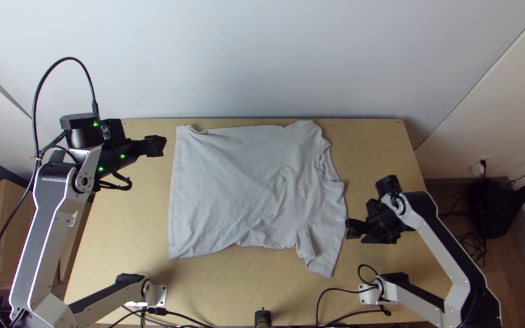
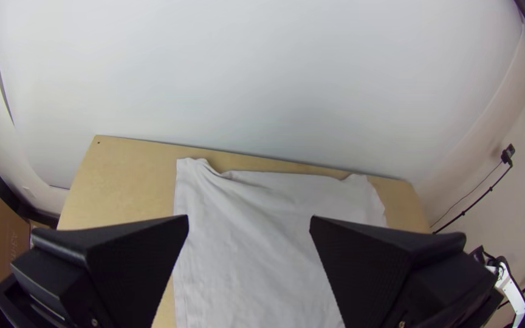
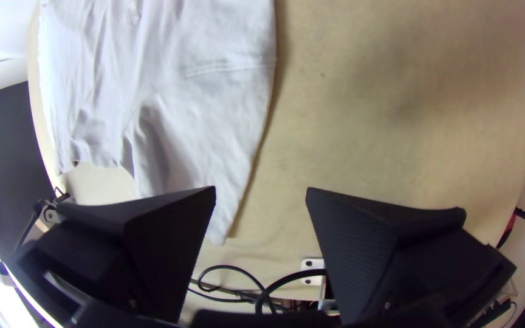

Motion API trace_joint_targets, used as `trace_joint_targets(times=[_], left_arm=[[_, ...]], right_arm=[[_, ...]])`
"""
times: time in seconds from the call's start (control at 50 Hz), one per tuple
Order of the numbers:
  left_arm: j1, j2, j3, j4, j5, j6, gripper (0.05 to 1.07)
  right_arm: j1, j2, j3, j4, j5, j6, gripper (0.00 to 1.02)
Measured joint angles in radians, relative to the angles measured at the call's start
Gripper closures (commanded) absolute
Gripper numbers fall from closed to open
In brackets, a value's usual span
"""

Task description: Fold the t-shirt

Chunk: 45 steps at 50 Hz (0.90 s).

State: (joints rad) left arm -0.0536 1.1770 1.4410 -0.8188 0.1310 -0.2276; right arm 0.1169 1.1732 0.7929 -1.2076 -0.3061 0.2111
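Grey t-shirt (image 1: pixel 250 188) lies spread leftward of the nearer right gripper (image 1: pixel 348 229). Left gripper (image 1: pixel 161 146) points toward its upper-left corner (image 1: pixel 185 131). Both stand parted.

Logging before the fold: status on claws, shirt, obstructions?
Left claw open, beside the T-shirt's hem end. Right claw open, by the near sleeve. Shirt spread, unfolded, wrinkled. Cables at table's near edge, clear of the cloth.

T-shirt (image 1: pixel 244 188) lt gry, tbl (image 1: pixel 123 243) tan, 2 arms (image 1: pixel 431 228) wht/gry w/ blk joints (image 1: pixel 483 307).
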Motion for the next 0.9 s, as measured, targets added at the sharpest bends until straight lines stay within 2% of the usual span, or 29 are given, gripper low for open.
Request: trace_joint_targets(times=[0.12, 0.2, 0.4, 0.56, 0.82, 0.84, 0.9], left_arm=[[-0.002, -0.012, -0.006, -0.01, 0.0, 0.0, 0.11], [-0.002, -0.018, -0.009, -0.02, 0.0, 0.0, 0.11], [-0.002, -0.026, -0.016, -0.032, 0.0, 0.0, 0.11], [-0.002, -0.048, -0.042, -0.045, 0.0, 0.0, 0.11], [-0.002, -0.071, -0.066, -0.076, -0.001, 0.006, 0.11], [-0.002, -0.072, -0.067, -0.082, 0.0, 0.012, 0.11], [-0.002, -0.074, -0.071, -0.122, 0.0, 0.043, 0.11]], right_arm=[[0.045, 0.01, -0.038, 0.048, -0.014, 0.021, 0.34], [0.068, 0.032, -0.05, 0.083, -0.026, 0.031, 0.48], [0.093, 0.079, -0.097, 0.204, -0.028, 0.065, 0.48], [0.1, 0.126, -0.121, 0.229, -0.027, 0.069, 0.48], [0.161, 0.146, -0.13, 0.249, -0.027, 0.092, 0.48], [0.166, 0.148, -0.13, 0.25, -0.027, 0.094, 0.49], [0.186, 0.156, -0.125, 0.253, -0.028, 0.103, 0.69]])
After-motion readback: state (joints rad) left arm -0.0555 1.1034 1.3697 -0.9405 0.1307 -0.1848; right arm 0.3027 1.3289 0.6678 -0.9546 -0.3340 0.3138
